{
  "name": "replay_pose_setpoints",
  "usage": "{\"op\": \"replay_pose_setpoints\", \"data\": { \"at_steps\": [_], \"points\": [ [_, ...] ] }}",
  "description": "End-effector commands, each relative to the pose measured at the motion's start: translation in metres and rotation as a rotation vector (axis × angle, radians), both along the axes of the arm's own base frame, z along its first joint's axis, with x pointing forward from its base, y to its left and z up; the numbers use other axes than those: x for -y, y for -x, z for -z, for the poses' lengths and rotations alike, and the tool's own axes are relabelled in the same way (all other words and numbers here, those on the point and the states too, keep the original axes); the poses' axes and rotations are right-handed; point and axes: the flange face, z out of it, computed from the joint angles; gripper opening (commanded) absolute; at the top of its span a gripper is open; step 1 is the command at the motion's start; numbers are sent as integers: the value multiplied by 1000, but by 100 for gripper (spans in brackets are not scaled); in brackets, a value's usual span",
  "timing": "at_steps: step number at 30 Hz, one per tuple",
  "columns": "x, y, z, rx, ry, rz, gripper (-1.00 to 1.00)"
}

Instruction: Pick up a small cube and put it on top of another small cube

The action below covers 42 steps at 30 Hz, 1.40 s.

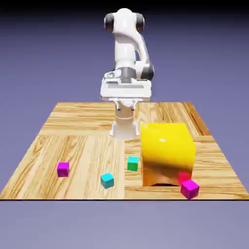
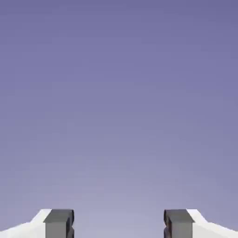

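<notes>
The small cube [image 1: 189, 188], plain magenta, rests near the table's front edge on the exterior view's right, just in front of the big yellow block [image 1: 168, 151]. A slightly smaller magenta cube [image 1: 62, 169] lies at the front left. My gripper [image 1: 125, 99] hangs high over the table's far side, well away from every cube. In the hand view the gripper [image 2: 118, 225] shows its two grey fingertips [image 2: 59, 223] wide apart, with only the blue-violet backdrop between them. It is open and holds nothing.
A cyan cube [image 1: 107, 180] and a green cube [image 1: 133, 163] lie in the front middle. A red reflection of the small cube [image 1: 184, 177] shows in the yellow block. The wooden table [image 1: 78, 126] ends just in front of the cubes.
</notes>
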Motion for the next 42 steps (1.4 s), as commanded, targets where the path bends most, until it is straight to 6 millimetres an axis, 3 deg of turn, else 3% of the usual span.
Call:
{"op": "replay_pose_setpoints", "data": {
  "at_steps": [1,13,25,34,42],
  "points": [
    [0,-9,5,-40,-18,-1,0],
    [-12,-106,96,-506,-147,-17,0],
    [-54,-170,186,-866,-124,-52,0],
    [-119,-200,228,-1035,-14,-126,0],
    [-215,-205,250,-1131,152,-254,0]
  ]
}}
